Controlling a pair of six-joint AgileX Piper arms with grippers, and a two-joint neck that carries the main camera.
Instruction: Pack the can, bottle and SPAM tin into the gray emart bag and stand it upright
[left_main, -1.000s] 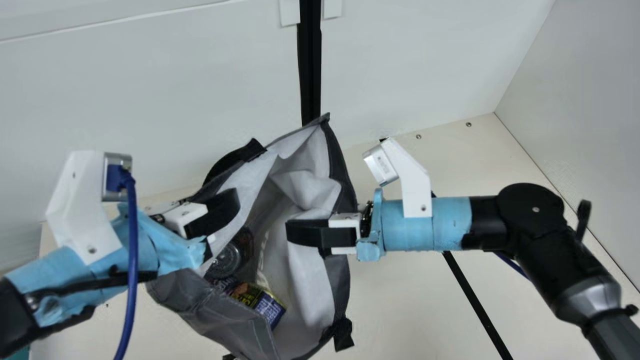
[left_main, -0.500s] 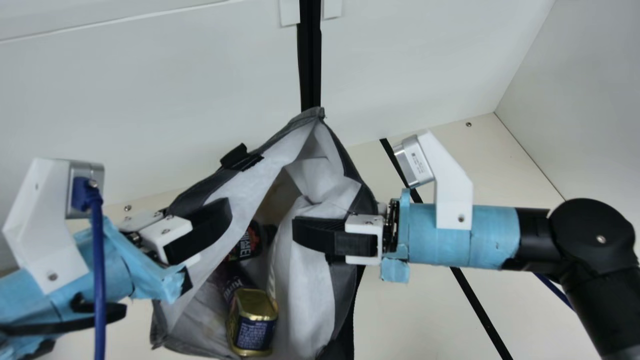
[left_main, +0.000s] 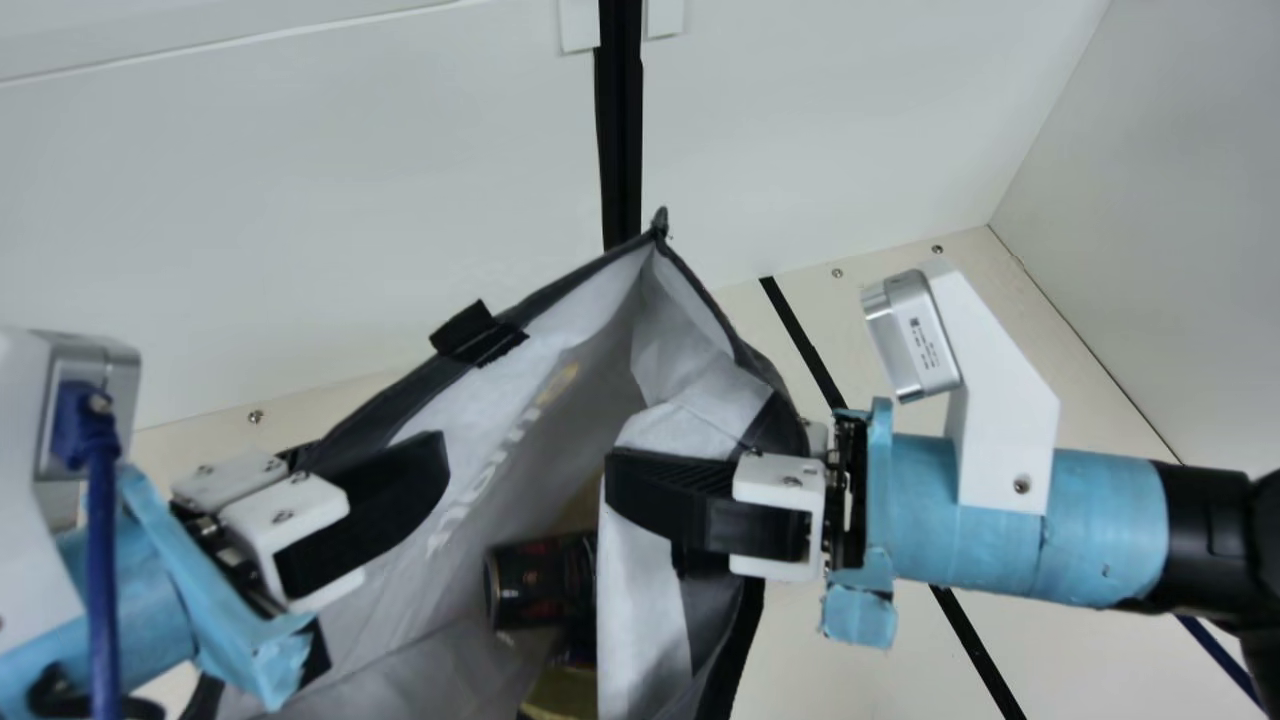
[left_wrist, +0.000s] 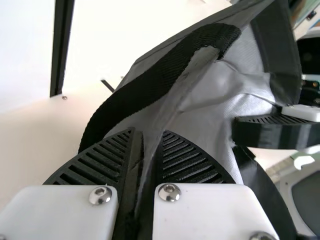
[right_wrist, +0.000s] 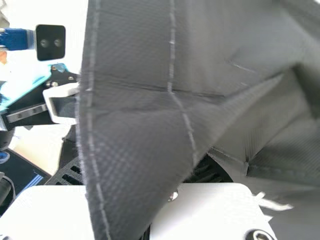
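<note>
The gray bag (left_main: 400, 400) hangs open between both arms, its pale lining facing the camera. At its left rim is my left gripper (left_main: 435, 465); in the left wrist view the left gripper (left_wrist: 146, 150) is shut on the rim fabric beside a black handle (left_wrist: 135, 95). My right gripper (left_main: 615, 490) grips the opposite rim, one finger inside; in the right wrist view gray cloth covers much of the right gripper (right_wrist: 150, 187). A dark cylinder with red print (left_main: 540, 582), can or bottle, lies inside, above the gold-ended SPAM tin (left_main: 562, 695), partly hidden by the bag's right side.
A white wall (left_main: 300, 200) rises behind the bag, with a black vertical strip (left_main: 620, 130). Another wall (left_main: 1150, 250) stands at the right. The cream table (left_main: 820, 650) shows right of the bag, crossed by a black line.
Both grippers have moved apart, the left one leftward, the right one rightward, stretching the bag's mouth between them. The things inside have shifted and turned, and the tin is now lower and more hidden.
</note>
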